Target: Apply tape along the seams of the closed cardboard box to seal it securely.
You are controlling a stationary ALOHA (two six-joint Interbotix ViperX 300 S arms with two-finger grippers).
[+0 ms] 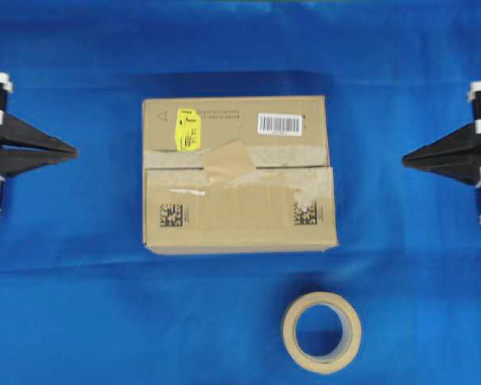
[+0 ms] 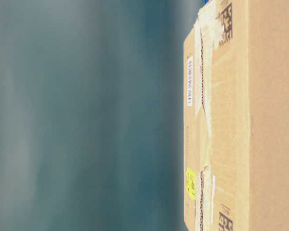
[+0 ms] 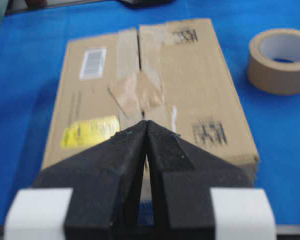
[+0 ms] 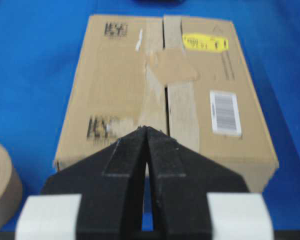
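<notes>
Both the left gripper (image 1: 70, 151) and right gripper (image 1: 409, 160) sit pinched closed and empty, well apart from the cardboard box (image 1: 239, 233) between them, where one tape (image 1: 228, 160) patch covers the seams (image 1: 293, 168) midway; probably finished, otherwise fetch more tape

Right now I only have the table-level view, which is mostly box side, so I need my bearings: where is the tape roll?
Observer: The beige ring-shaped tape roll lies flat on the blue cloth, apart from the large brown cardboard box, off its matrix-code side.
Operator: And the tools?
Observer: The left tool and right tool are both shut, empty, clear of the box at its two ends.
Operator: Any tape on the seam?
Observer: One small square tan tape piece sits tilted across the dark seam, near its middle.
</notes>
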